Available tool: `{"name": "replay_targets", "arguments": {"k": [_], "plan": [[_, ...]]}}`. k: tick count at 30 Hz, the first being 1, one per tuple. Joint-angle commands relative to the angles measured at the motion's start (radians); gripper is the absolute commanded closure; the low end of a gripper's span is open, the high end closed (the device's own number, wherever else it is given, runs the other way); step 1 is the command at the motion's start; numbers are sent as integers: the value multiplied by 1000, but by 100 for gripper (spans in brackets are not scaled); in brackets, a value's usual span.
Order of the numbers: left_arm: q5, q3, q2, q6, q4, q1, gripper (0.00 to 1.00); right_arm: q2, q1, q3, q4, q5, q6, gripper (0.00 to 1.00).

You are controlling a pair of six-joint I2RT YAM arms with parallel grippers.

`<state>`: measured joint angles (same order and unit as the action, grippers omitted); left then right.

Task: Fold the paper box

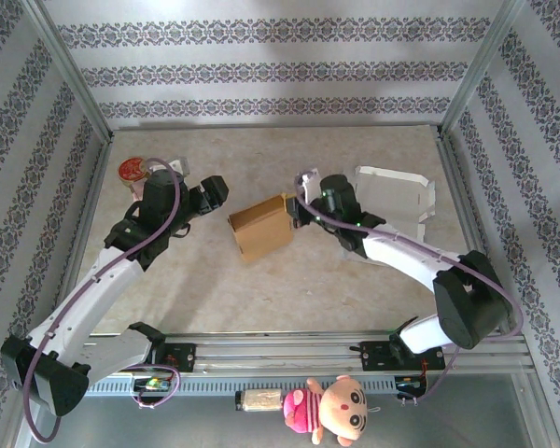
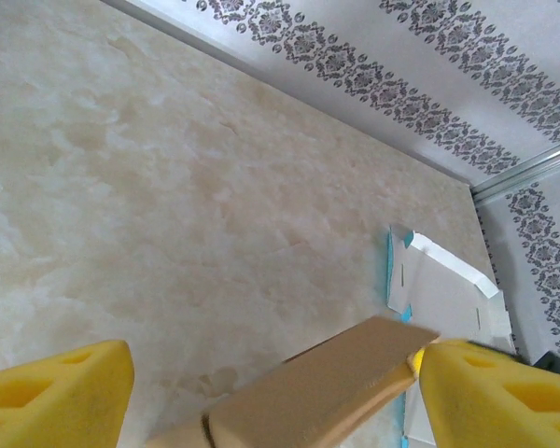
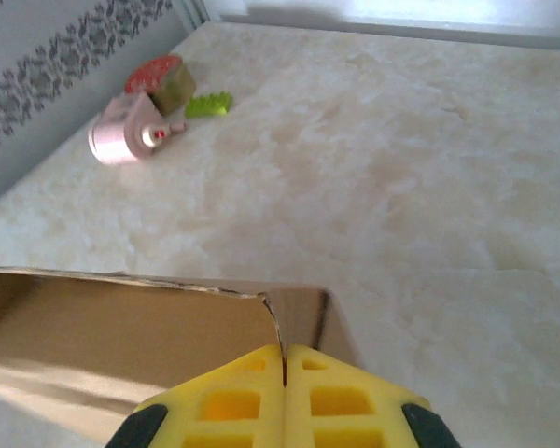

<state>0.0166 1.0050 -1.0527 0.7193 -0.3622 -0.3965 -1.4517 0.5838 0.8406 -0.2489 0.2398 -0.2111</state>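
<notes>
Your paper box [image 1: 261, 231] sits slanted at the middle of the table [image 1: 355, 280], with a gripper at each end. The right gripper [image 3: 285, 362] is clamped on the thin wall at its right end. The left gripper [image 1: 214, 193], jaws apart, faces the free left end just beside it, so that arm is nearer.

**Odds and ends on the beige marbled surface [image 1: 261, 299]**

Far left, we see a pink plastic toy [image 3: 126, 140], a red-topped tan block [image 3: 163, 79] and a small green brick [image 3: 208, 105] clustered together. A flat white cardboard sheet [image 1: 392, 191] lies far right. A pink-clad plush doll [image 1: 331, 408] lies below the front rail.
</notes>
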Motion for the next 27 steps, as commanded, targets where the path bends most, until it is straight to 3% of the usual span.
{"name": "replay_targets", "arguments": {"k": [1,8,20,22,25,27], "plan": [[-12,-27,15,0,53,13,20,17,19,-76,-194,-11,83,94],[15,-44,14,24,60,14,19,61,34,-162,-248,-14,103,87],[20,-36,28,85,-26,-20,22,192,38,-165,-146,33,58,53],[-7,-39,41,126,-42,-44,23,250,37,-156,-95,36,34,47],[-64,-48,72,265,-78,-96,30,318,20,-90,43,-6,-93,25],[-130,-63,97,393,-101,-145,37,294,-33,30,225,40,-181,22]]}}
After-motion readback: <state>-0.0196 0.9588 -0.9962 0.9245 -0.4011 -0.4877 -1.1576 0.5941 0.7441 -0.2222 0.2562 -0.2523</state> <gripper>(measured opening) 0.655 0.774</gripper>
